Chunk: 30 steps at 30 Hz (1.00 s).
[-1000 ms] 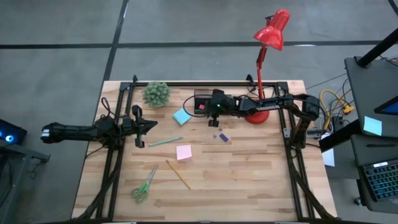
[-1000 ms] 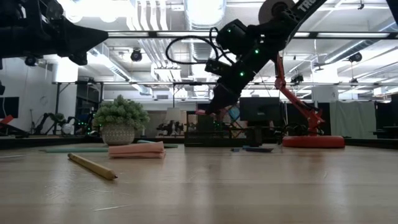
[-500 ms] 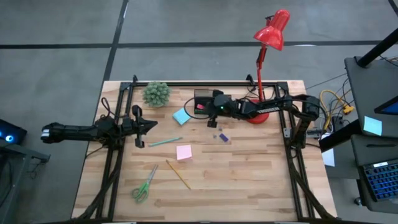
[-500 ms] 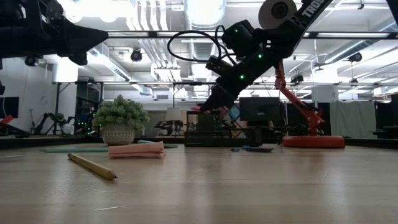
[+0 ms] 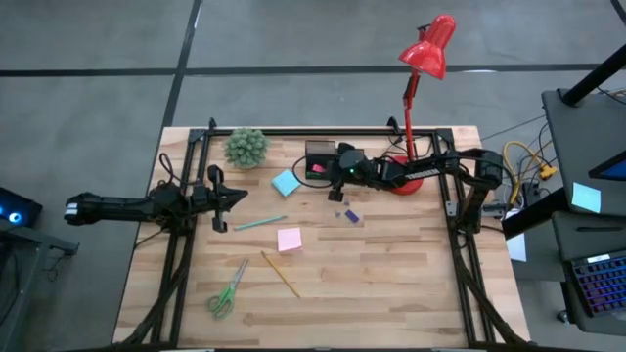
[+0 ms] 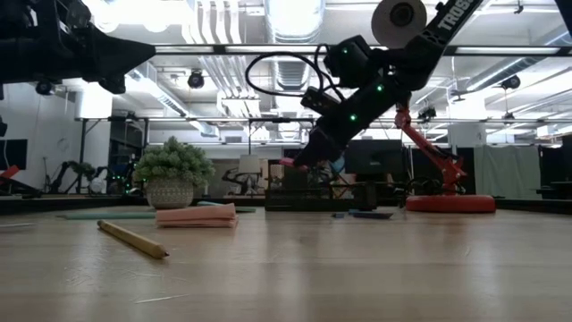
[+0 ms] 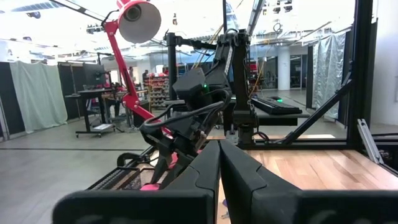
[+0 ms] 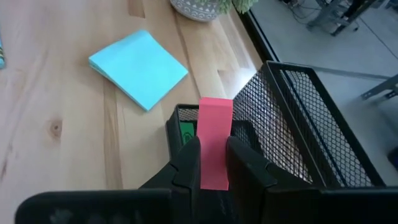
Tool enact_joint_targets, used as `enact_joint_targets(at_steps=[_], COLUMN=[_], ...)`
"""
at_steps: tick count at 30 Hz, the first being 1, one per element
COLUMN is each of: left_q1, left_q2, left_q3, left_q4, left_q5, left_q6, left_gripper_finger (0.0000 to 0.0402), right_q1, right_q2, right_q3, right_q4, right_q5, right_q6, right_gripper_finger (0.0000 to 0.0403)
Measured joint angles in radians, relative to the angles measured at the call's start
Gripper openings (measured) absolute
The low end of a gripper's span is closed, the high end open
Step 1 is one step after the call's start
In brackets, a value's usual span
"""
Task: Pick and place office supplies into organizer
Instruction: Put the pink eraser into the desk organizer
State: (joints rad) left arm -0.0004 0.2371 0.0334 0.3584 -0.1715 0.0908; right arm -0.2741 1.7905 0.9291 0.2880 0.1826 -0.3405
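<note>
The right gripper (image 8: 213,163) is closed on a small pink piece (image 8: 215,142) and holds it above the black mesh organizer (image 8: 298,124), which stands near the far edge of the surface (image 5: 391,284). The left gripper (image 5: 235,196), fully closed and holding nothing, hangs over the left part of the surface.

a pink-red slip (image 8: 215,142) sits between the dark fingers of the right tool (image 8: 214,163). the organizer (image 8: 298,127) is black wire mesh, with something green inside. light-blue sticky notes (image 8: 138,68), a pink pad (image 5: 289,240), a yellow pencil (image 5: 281,275), green-handled scissors (image 5: 227,293) and a red lamp (image 5: 426,47) mark the pale wood-grain worktop (image 5: 391,284).
</note>
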Motion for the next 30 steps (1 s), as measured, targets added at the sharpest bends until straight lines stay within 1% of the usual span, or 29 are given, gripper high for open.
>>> enact_joint_targets(at_steps=[6, 10, 13, 20, 30], left_q1=[0.000, 0.000, 0.000, 0.000, 0.000], left_q2=[0.000, 0.000, 0.000, 0.000, 0.000], left_q3=[0.000, 0.000, 0.000, 0.000, 0.000], left_q4=[0.000, 0.000, 0.000, 0.000, 0.000], left_q5=[0.000, 0.000, 0.001, 0.002, 0.002], left_q6=[0.000, 0.000, 0.000, 0.000, 0.000], left_gripper_finger=[0.0000, 0.0000, 0.0000, 0.0000, 0.0000], right_q1=[-0.003, -0.005, -0.008, -0.014, -0.026], right_q2=[0.014, 0.054, 0.074, 0.072, 0.072], right_q3=[-0.001, -0.002, 0.006, 0.035, 0.047], right_q4=[-0.005, -0.016, -0.014, -0.021, -0.031], right_q5=[0.001, 0.002, 0.009, 0.013, 0.020], right_q6=[-0.035, -0.058, -0.036, -0.047, -0.147], right_gripper_finger=[0.0059, 0.0059, 0.0059, 0.0059, 0.0059])
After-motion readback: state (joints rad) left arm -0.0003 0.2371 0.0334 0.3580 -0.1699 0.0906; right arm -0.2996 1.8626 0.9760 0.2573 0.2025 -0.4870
